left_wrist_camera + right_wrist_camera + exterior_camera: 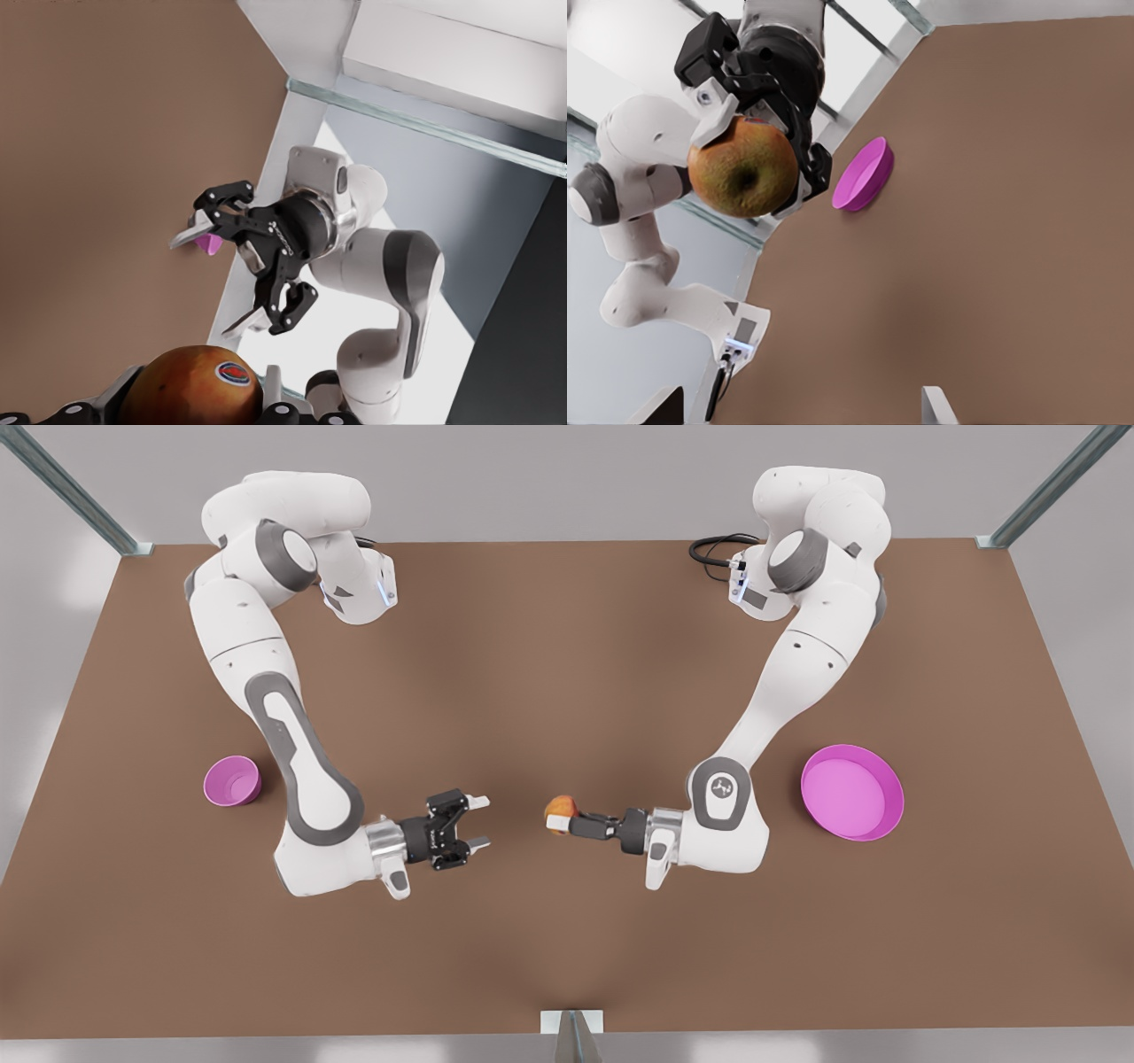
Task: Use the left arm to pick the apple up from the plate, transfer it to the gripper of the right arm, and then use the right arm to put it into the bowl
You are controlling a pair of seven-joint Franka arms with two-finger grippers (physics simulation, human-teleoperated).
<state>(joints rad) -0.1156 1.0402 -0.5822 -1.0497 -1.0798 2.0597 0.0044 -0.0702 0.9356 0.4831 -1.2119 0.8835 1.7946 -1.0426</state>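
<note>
Near the middle of the tabletop (567, 646), a little below center in the front view, the left hand (567, 819) is gripping the apple (560, 808), its fingers closed on the fruit's sides and pointing it toward the other arm. It is holding the apple up off the surface and out at its tip, I would say so that the far side is staying free for a second grip. Facing it from the front view's left, the right hand (483, 821) is waiting with its fingers spread wide, apart from the apple with a clear gap between them, lined up roughly on the same line as if readying to receive. In the left wrist view that open hand (204, 285) is showing head-on beyond the apple (190, 385). The pink plate (850, 793) is sitting at the right of the front view, just beside the left arm, with nothing on it, while the small pink bowl (232, 779) is sitting at the left, close to the right arm. The handover itself looks not yet made; closing the gap seems to be the next need.
</note>
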